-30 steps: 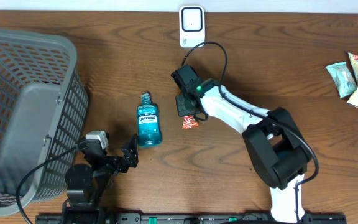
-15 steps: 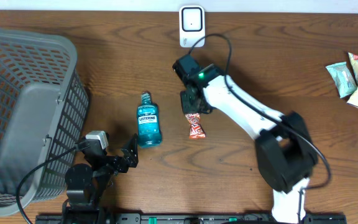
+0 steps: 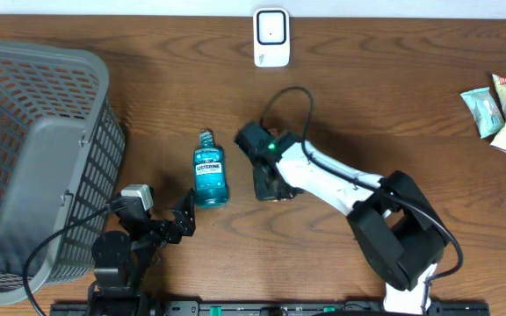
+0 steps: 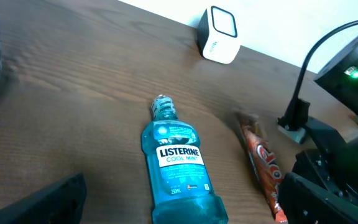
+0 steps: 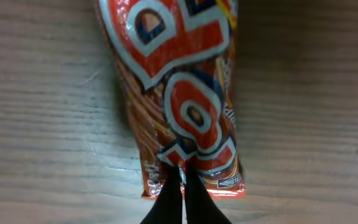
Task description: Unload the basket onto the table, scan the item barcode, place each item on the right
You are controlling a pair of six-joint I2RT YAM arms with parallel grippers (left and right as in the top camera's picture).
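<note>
Grey mesh basket (image 3: 33, 158) on the wooden table (image 3: 393, 96), to the left of the left gripper (image 3: 178, 221), whose jaws stand spread and empty. Blue mouthwash bottle (image 4: 178, 168) lying flat just ahead of those jaws. White scanner (image 3: 271, 37) well beyond both grippers. Right gripper (image 5: 183, 200), jaws pressed together, above the end of the orange snack bar (image 5: 179, 93), which lies directly ahead of the fingertips (image 5: 194, 200).

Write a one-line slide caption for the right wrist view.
Shut right gripper above the end of an orange snack packet on the wooden table.
</note>
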